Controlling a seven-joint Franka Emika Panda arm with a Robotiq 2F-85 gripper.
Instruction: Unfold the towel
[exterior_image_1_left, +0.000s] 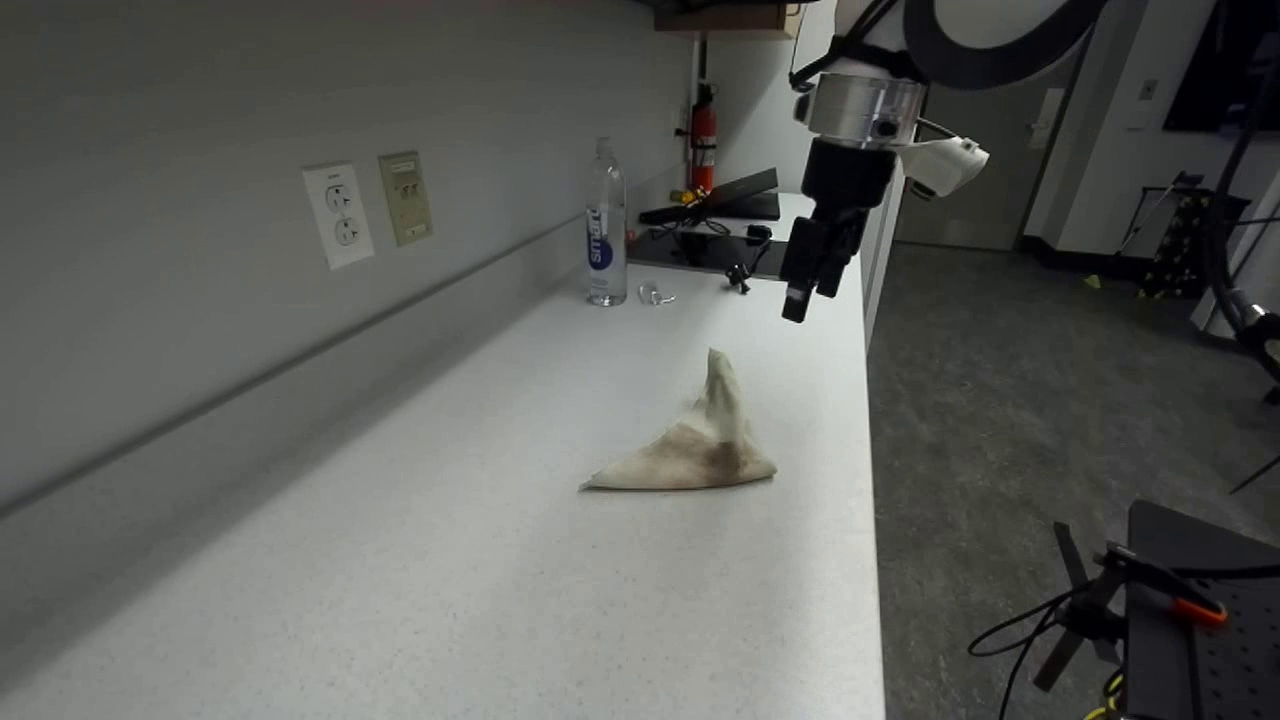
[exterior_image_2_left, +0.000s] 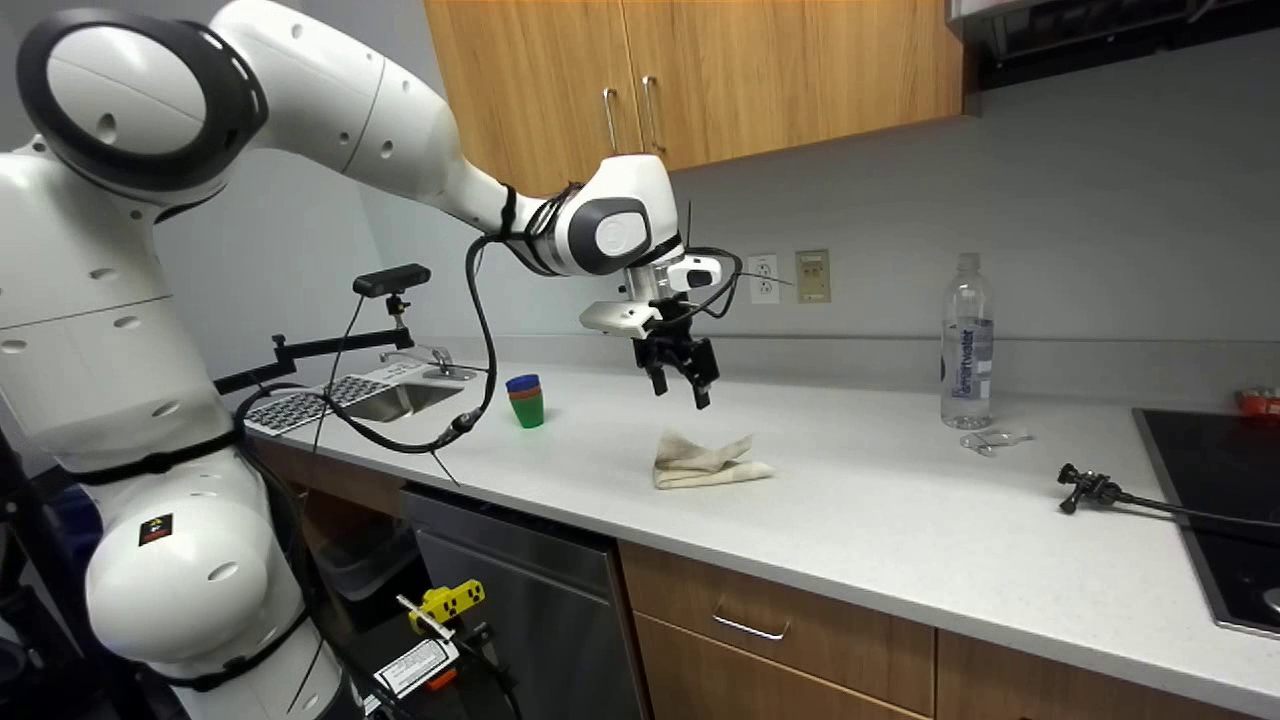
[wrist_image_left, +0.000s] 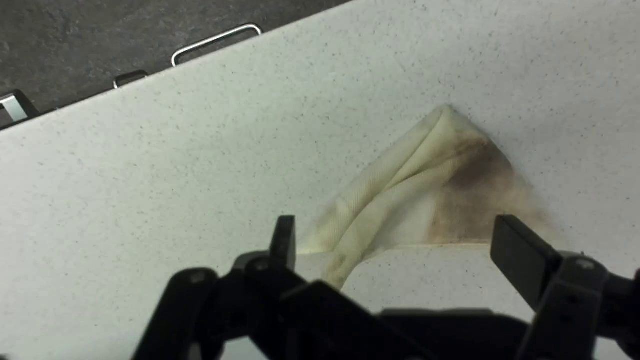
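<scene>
Sitting toward the left on the white, speckled tabletop (exterior_image_2_left: 850, 500) is a stack of blue, red and green cups (exterior_image_2_left: 526, 402), plastic by the look of them, well apart from the work. Next along, the black two-fingered pincer (exterior_image_2_left: 681, 397) hangs in the air with its jaws spread wide, gripping nothing. Below it, reaching a little farther right, lies the rumpled cream cloth towel (exterior_image_2_left: 700, 468), folded over itself on the tabletop, with a brown stain (wrist_image_left: 470, 195) on one side and a raised ridge (exterior_image_1_left: 726, 402) that seems to stand up. It ought to be light, soft and limp, hard to damage, though the layers could easily come up together. I'd pinch that ridge near its loose tip, top layer only, and draw it outward; the flatter stained part offers less to grab.

Farther right, on the grey wall (exterior_image_2_left: 1100, 250), come a white outlet plate (exterior_image_2_left: 764, 279) and a beige wall plate (exterior_image_2_left: 813, 276); the white one seems to carry print too small for me to read. Well to the right of the towel, a tall clear plastic bottle (exterior_image_2_left: 967, 338) stands upright, its blue-marked label (exterior_image_2_left: 969, 362) lettered "smartwater", running sideways. Any finer print on it I can't make out.
</scene>
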